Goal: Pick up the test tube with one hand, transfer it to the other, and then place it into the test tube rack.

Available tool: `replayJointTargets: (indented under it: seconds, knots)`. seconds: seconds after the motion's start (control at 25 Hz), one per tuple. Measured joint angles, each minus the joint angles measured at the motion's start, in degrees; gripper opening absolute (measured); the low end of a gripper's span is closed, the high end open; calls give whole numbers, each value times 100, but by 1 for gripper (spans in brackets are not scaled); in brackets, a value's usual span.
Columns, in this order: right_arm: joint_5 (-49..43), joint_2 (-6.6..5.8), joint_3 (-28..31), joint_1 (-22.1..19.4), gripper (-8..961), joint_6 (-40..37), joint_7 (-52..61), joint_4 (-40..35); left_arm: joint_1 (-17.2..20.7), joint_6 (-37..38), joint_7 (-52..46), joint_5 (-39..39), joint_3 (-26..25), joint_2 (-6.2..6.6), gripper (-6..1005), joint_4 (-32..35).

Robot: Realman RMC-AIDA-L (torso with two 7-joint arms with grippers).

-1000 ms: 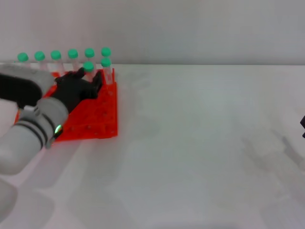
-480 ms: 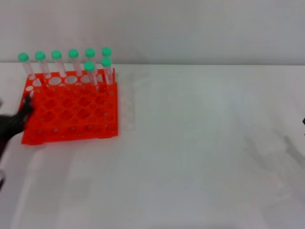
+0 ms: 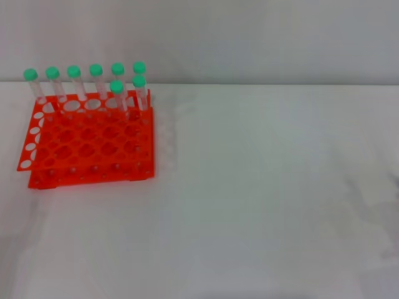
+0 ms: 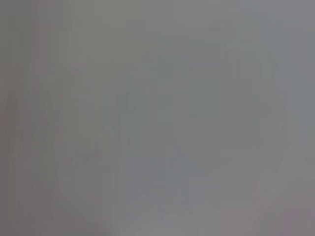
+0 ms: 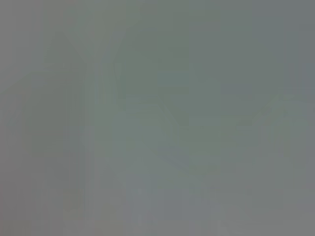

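The rack (image 3: 93, 140) sat on the left part of the table (image 3: 262, 187), close to the far edge where the table met a plain grey wall (image 3: 249, 37). It was bright orange-red plastic, glossy, built in two flat tiers pierced by a grid of round holes, with a side panel of holes showing pale along its left edge. Its outline was roughly square, and it was set slightly askew to the table's edge.

Eight tubes stood upright in it, all alike: slim, clear, thin-walled plastic, each topped by a rounded green screw cap. Six (image 3: 84, 84) filled the far row side by side, from the left corner to the right. Two more stood in the next row nearer the camera, at the right end: one tube (image 3: 118, 96) in front of the fifth of the far row, and another (image 3: 141, 92) just beside it at the rack's right corner. Which of the eight was the task's own could not be told, since they looked identical. The nearer rows of holes held nothing.

The table was matte white, smooth, with faint grey shadows on its right side.

Neither claw appeared in the head view, and both wrist views showed only a featureless grey blur, so whether either was released or clenched could not be told.
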Motion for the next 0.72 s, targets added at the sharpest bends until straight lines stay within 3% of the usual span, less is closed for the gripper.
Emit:
replayJointTargets:
  seconds: [0.72]
  knots:
    - [-44,-6,21,5,861,-288,1,20,18,-284,538,218,486,26,862,92]
